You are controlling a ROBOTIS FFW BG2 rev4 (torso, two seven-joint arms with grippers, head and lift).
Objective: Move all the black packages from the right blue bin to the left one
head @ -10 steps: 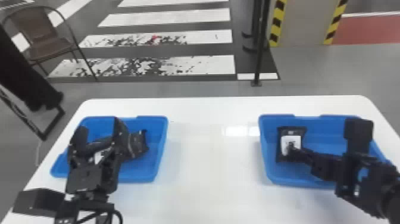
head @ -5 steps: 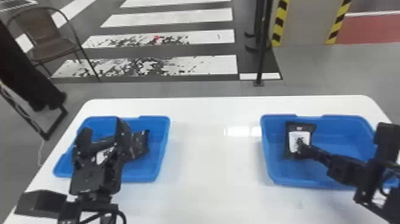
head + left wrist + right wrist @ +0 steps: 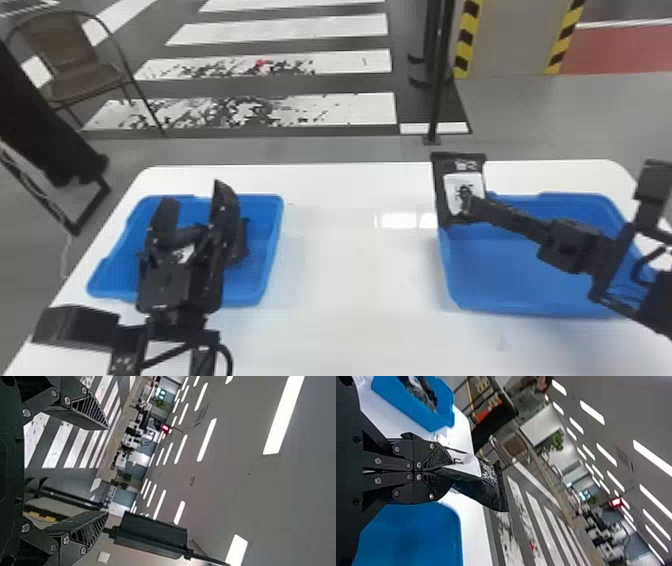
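Toward the right of the head view, the right tool is pressed together on a black package, whose white label faces the camera. The package stands roughly upright, seen across the left end of the right blue bin, its top higher in the view than the bin's far rim; whether it touches the bin, I cannot tell. Over on the left, the left tool has its fingers spread, seen in front of the left blue bin. Some black packaging shows inside that bin, partly hidden by the tool. Both bins sit on a white table, well apart. Beyond it are a brown chair, a dark post and white floor stripes.

Seen by the left wrist camera, the left tool has a wide gap between its fingers, with ceiling lights farther off.

From the right wrist camera, the right tool pinches one end of the package, and the rest sticks out past the fingertips. Black packaging shows in the left blue bin here too.
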